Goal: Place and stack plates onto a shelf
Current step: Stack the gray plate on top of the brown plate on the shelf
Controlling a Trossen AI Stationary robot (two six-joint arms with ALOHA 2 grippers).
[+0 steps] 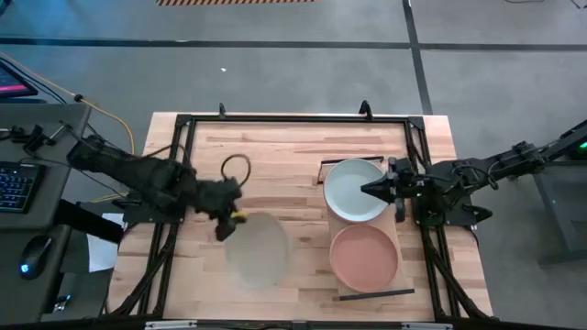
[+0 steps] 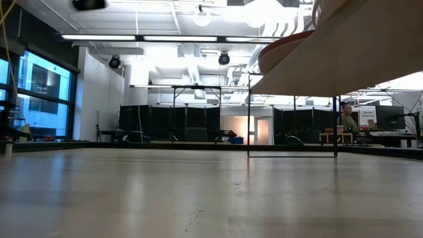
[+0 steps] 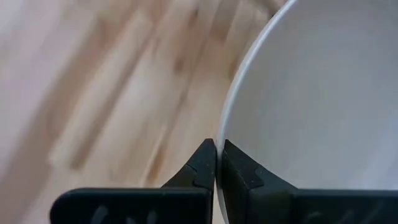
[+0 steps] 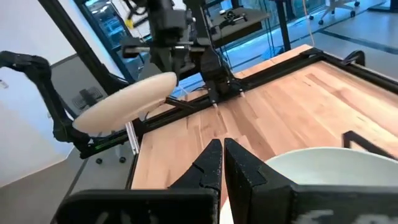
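My left gripper [image 1: 227, 222] is shut on a pale sage-cream plate [image 1: 257, 249] over the table's near-middle. The right wrist view shows that plate [image 4: 124, 102] in the air, and the shelf's underside [image 2: 350, 53] fills the low view's upper right. My right gripper [image 1: 371, 190] is shut and reaches in from the right over a pale blue-grey plate [image 1: 353, 190], which lies flat on the shelf's far part. A peach-terracotta plate [image 1: 364, 257] lies flat on the near part, between the shelf's dark rails [image 1: 371, 295]. My left gripper pinches the sage-cream plate's rim [image 3: 219, 140] between its two fingers, on the plate's far-left side. The fingers come steeply down from the table's left. The plate is lifted clear of the table and tilted, reaching away from the fingers toward the near right. My right gripper stands shut over the blue-grey plate [image 4: 323, 165]; I cannot tell whether it touches it.
A black metal frame [image 1: 293, 117] runs round the tabletop, with struts down both sides. A dark cable loop [image 1: 236, 165] rises from the left gripper's wrist. Bare wood shows between the held plate and the shelf [image 1: 307, 229]. A person [image 2: 348, 118] sits far behind.
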